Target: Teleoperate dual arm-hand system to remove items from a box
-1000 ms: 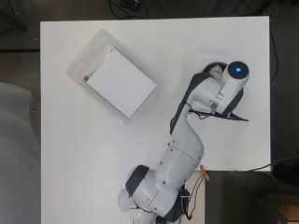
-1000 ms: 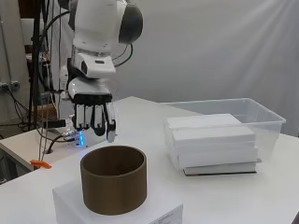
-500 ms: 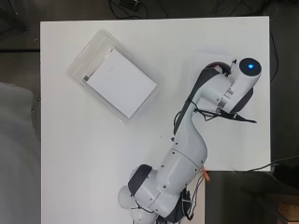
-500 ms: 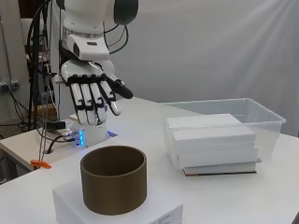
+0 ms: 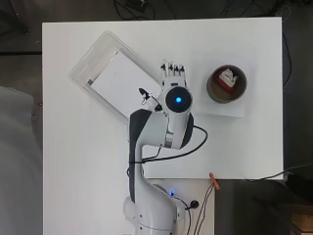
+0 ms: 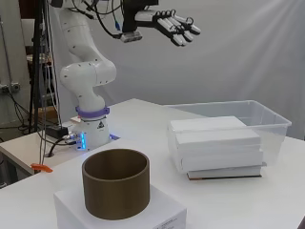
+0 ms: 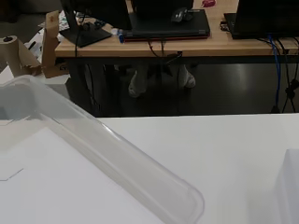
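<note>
Robot hand point(image 6: 164, 21) high above box point(image 6: 267, 117) edge

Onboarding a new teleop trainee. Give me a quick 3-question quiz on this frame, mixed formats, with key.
1. True or false: the hand is curled round an item from the clear plastic box.
2. Multiple choice: the brown cylinder stands on
A. the bare table
B. a flat white block
C. the white stack in the box
3. Short answer: seen from overhead, what shows inside the brown cylinder?

Key
1. False. The fingers are straight and hold nothing, high above the table.
2. B. It sits on the flat white block.
3. A red and white object; what it is cannot be told.
</note>
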